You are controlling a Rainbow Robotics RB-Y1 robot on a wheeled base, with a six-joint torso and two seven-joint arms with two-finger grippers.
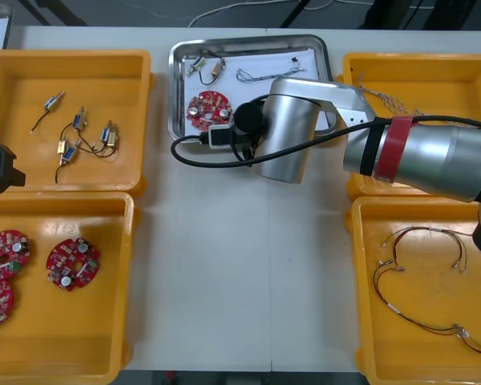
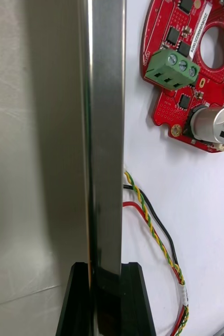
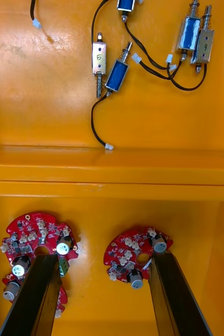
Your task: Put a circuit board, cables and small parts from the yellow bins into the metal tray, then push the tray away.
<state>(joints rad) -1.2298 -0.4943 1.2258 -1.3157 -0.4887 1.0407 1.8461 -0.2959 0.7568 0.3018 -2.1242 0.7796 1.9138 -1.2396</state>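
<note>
Near rim of metal tray is clamped between right gripper's fingers, likely for the push away. Circuit board, cables and small metal parts already lie inside. Left gripper is parked wide open, empty, over left yellow bins.

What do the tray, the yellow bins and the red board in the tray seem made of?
Metal tray: probably steel, polished; its rim, gripped by the right gripper, mirrors light. Yellow bins: likely moulded plastic, glossy, rounded edges. Circuit board: red-lacquered laminate, it seems, with a green terminal block. Left gripper hovers open over a bin.
</note>
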